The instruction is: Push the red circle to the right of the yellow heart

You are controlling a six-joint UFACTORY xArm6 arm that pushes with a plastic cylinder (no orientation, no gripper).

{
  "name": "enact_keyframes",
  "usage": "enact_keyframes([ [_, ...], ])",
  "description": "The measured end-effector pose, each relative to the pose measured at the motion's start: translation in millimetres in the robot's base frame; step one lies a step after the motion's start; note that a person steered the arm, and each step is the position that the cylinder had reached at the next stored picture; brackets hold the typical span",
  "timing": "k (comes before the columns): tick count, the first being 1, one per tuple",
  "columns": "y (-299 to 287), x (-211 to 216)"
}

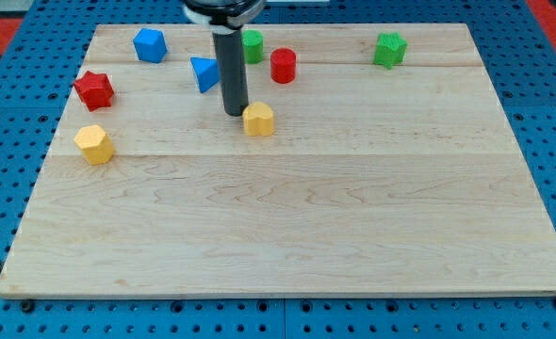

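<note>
The red circle [283,66] stands near the view's top, about midway across. The yellow heart [258,120] lies below it and slightly to its left. My tip [236,113] rests on the board just left of the yellow heart, almost touching it. The rod rises from there to the view's top edge. The red circle is up and to the right of my tip, apart from it.
A blue triangle [204,73] lies just left of the rod. A green block [252,45] sits partly behind it. A blue block [150,45], a red star [94,89], a yellow block [94,144] are at left; a green star [389,50] at top right.
</note>
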State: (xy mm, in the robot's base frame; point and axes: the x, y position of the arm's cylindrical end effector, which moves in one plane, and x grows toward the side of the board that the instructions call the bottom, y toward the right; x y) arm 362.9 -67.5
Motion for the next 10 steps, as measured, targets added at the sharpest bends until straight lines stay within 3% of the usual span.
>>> enact_keyframes([
  [1, 16.3, -60.0],
  [2, 64.4, -58.8],
  [4, 52.8, -112.8],
  [5, 100.3, -119.7],
  [6, 191.0, -52.4],
  [7, 212.7, -23.7],
  [8, 205.6, -85.4],
  [9, 131.8, -123.4],
  [10, 145.5, -90.8],
])
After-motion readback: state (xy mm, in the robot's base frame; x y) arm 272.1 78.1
